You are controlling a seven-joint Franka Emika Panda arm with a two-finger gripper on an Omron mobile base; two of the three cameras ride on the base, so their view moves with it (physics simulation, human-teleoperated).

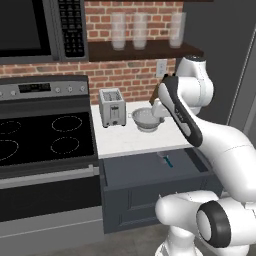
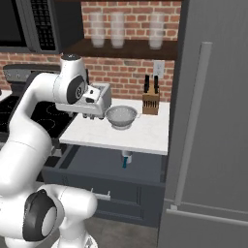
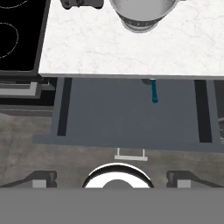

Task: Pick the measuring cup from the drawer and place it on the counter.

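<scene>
The teal measuring cup (image 1: pixel 168 160) (image 2: pixel 125 160) (image 3: pixel 153 91) lies in the open dark grey drawer (image 1: pixel 134 174) (image 2: pixel 95 162) (image 3: pixel 109 114), near its back. Its bowl end is tucked under the edge of the white counter (image 1: pixel 125 139) (image 2: pixel 143 136) (image 3: pixel 87 48) and its thin handle points toward the drawer front. My gripper (image 1: pixel 157 110) (image 2: pixel 90 115) (image 3: pixel 111 178) hangs high above the open drawer, well in front of the colander, looking straight down. Its fingertips (image 3: pixel 43 177) stand wide apart with nothing between them.
A steel colander (image 1: pixel 148 119) (image 2: pixel 121 116) (image 3: pixel 144 15) and a toaster (image 1: pixel 112 107) (image 2: pixel 102 95) stand on the counter. A knife block (image 2: pixel 150 101) is at its back right. The black stovetop (image 1: pixel 45 135) (image 3: pixel 19 35) lies left, and the fridge (image 2: pixel 213 121) is right.
</scene>
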